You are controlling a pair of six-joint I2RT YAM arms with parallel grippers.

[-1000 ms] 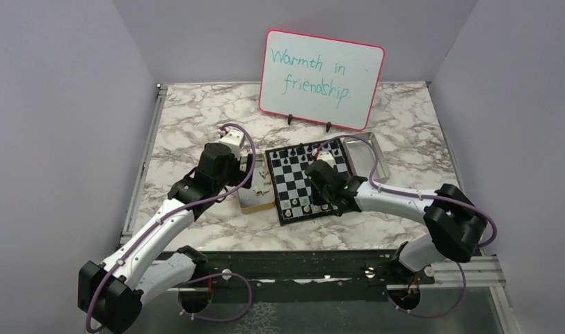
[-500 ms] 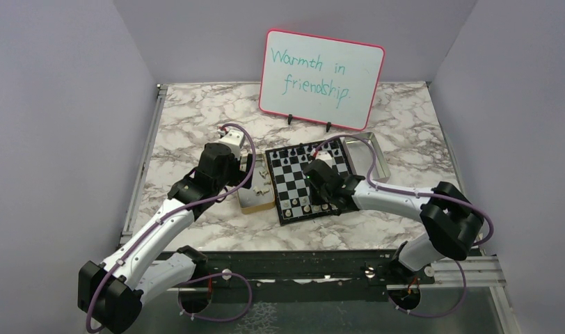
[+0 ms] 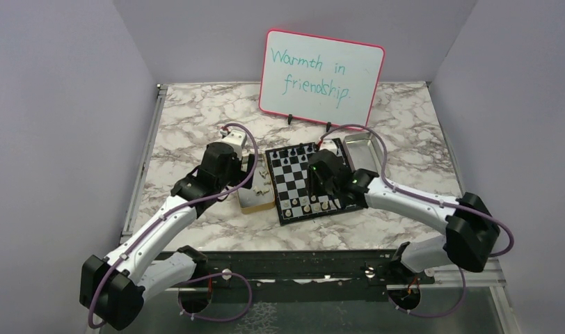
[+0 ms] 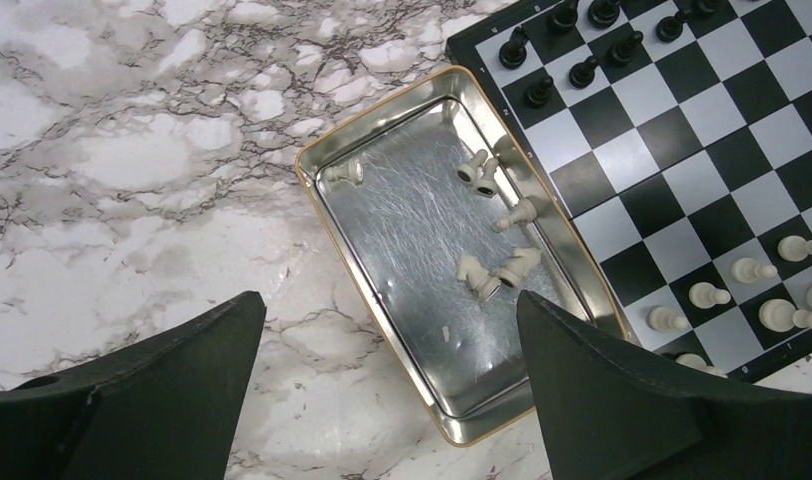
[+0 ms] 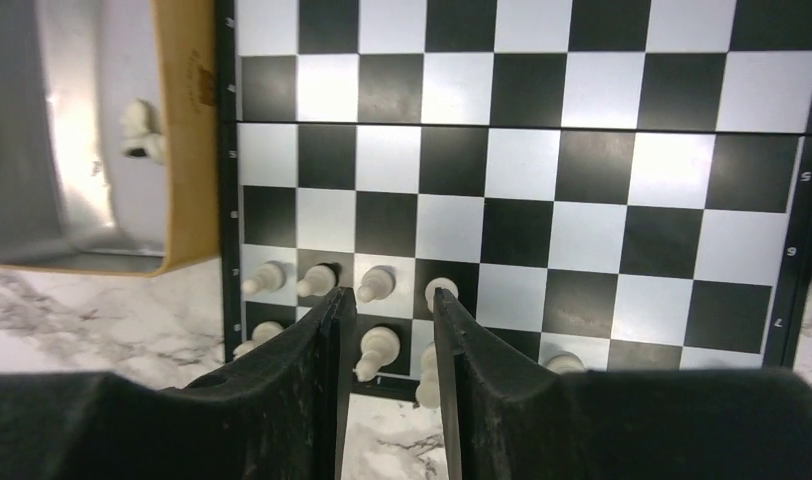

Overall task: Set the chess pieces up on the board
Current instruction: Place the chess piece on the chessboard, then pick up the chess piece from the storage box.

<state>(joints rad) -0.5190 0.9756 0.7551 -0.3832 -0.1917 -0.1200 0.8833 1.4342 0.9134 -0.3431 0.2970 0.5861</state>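
Observation:
The chequered board (image 3: 291, 177) lies mid-table. Black pieces (image 4: 582, 70) stand along its far rows and cream pieces (image 5: 377, 283) stand in its two near rows. More cream pieces (image 4: 487, 272) lie loose in a gold-rimmed tin (image 4: 322, 200) left of the board. My left gripper (image 4: 392, 400) hangs wide open and empty above the tin's left side; it also shows in the top view (image 3: 249, 170). My right gripper (image 5: 390, 297) is over the board's near-left rows (image 3: 317, 191), jaws a little apart, with standing cream pieces visible in the gap below and nothing gripped.
A silver metal tray (image 3: 367, 154) lies behind the board's right corner. A pink-framed whiteboard (image 3: 321, 69) stands at the back. The tin also shows at the left of the right wrist view (image 5: 187, 130). Marble tabletop lies all around.
My right wrist has risen and its elbow has swung right. The left arm has barely shifted.

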